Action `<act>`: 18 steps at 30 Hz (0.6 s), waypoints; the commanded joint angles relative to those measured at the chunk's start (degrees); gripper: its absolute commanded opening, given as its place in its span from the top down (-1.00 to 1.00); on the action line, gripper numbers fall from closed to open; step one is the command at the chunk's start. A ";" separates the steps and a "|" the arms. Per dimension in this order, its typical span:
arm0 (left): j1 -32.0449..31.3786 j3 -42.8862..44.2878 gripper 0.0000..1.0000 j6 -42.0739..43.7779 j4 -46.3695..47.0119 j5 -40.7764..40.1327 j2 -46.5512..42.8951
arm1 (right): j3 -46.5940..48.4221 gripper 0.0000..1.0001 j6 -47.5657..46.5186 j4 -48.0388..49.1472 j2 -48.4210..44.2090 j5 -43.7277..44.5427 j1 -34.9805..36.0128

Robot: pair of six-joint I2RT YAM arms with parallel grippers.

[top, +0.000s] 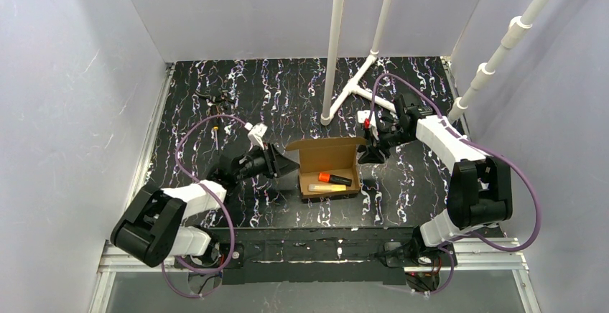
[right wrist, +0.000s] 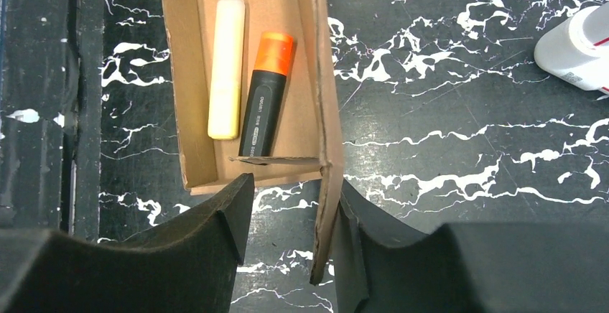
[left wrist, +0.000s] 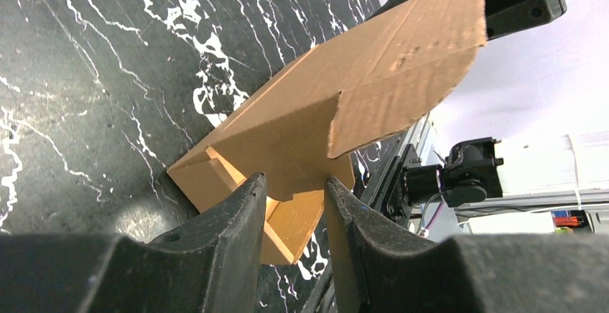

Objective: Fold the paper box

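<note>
Paper box [top: 327, 156] lies open. Left gripper [left wrist: 294, 185] and right gripper [right wrist: 294, 184] straddle its opposite ends, jaws parted, neither clamped

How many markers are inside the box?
2. Inside the paper box, a pale yellow marker lies nearer the table's front edge, and a black marker with an orange cap lies right beside it. None looks hidden.

The top camera looks steeply down from above and behind the arm bases, far enough back to take in the whole table [top: 273, 90]. The left gripper [left wrist: 293, 184] camera peers low along the box [left wrist: 345, 105] from close by. The right gripper [right wrist: 291, 184] camera looks almost straight down into it (all three views share the box).
</note>
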 commanded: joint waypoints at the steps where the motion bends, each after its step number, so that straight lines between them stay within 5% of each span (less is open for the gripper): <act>1: -0.22 -1.65 0.32 0.85 -1.98 -0.38 -3.91 | -1.29 -0.02 -1.51 1.67 -2.80 0.86 0.14; 18: -0.22 -2.87 0.29 0.87 -9.87 3.62 -8.79 | -4.39 -0.05 -7.27 0.18 -6.53 3.67 1.04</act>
